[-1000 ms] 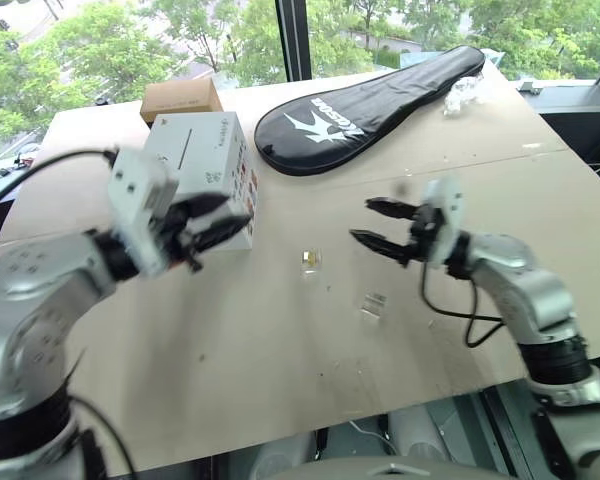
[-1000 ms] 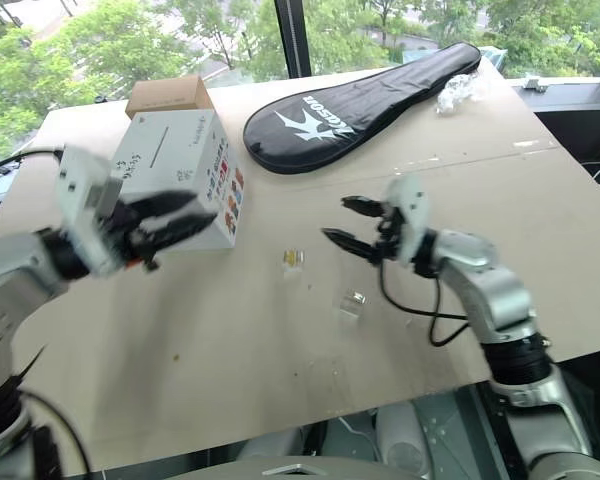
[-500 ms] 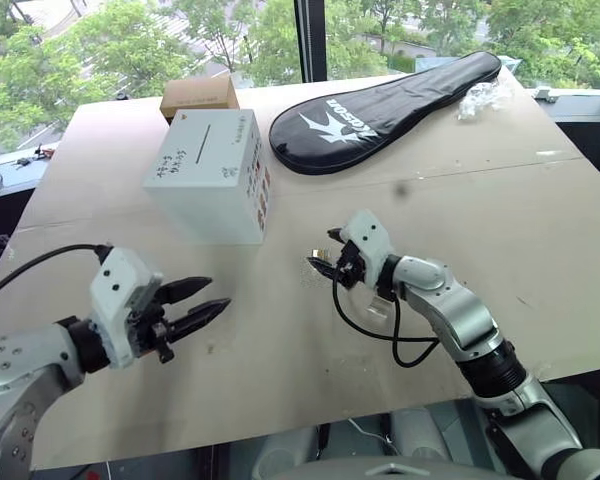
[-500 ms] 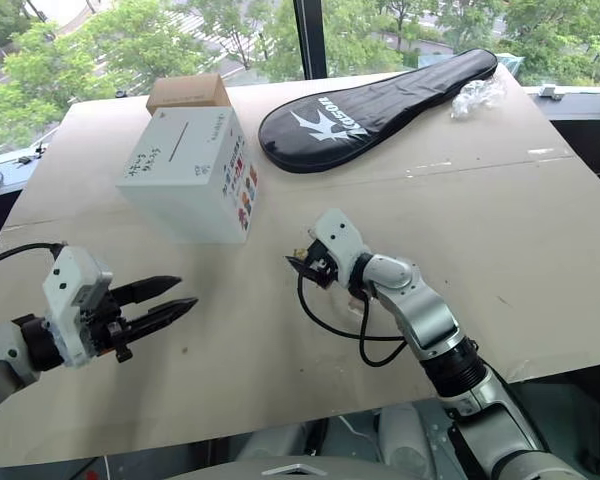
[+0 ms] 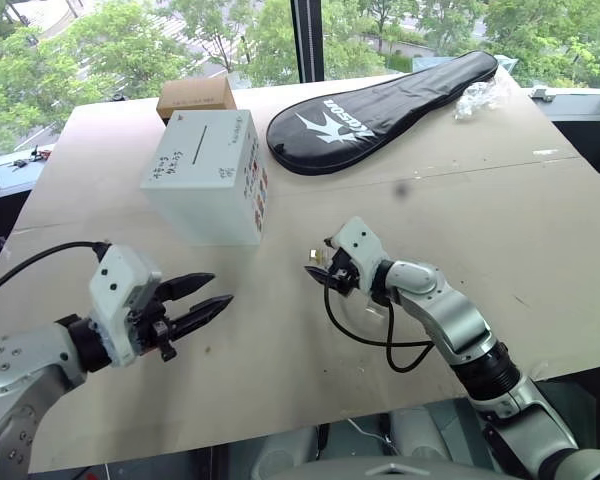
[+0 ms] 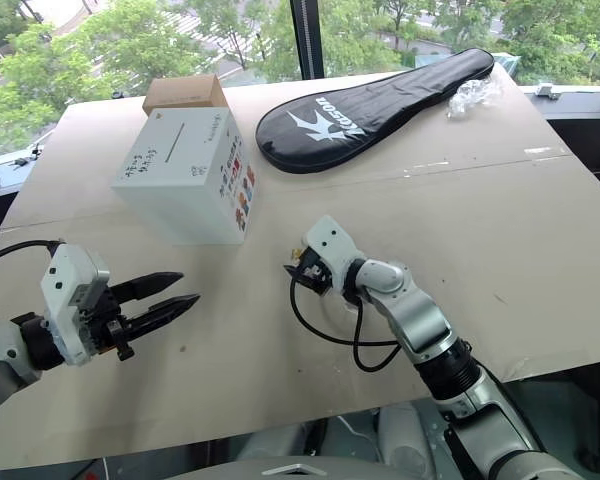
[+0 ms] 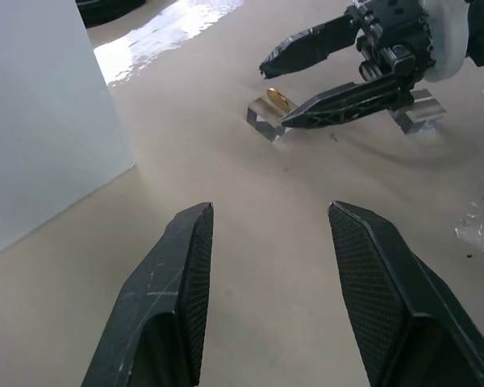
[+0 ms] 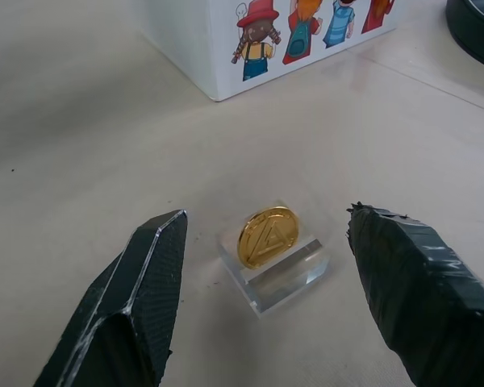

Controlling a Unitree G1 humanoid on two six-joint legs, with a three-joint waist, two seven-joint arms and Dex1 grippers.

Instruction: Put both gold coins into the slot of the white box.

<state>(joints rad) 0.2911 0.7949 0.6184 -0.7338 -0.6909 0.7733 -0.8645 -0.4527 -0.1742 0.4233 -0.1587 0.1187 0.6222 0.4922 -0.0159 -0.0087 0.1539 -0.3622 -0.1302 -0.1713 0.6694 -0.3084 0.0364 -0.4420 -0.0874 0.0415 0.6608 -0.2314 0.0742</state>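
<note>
Right gripper (image 8: 258,282) fingers wide astride gold coin (image 8: 268,236), untouched, left gripper (image 7: 266,290) fingers apart, empty

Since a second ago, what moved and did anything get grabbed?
The right gripper dropped to the table and now straddles one gold coin, fingers open, nothing gripped yet. The left gripper pulled down and away from the white box, open and empty. Coin, box, brown box and racket bag stayed put.
</note>
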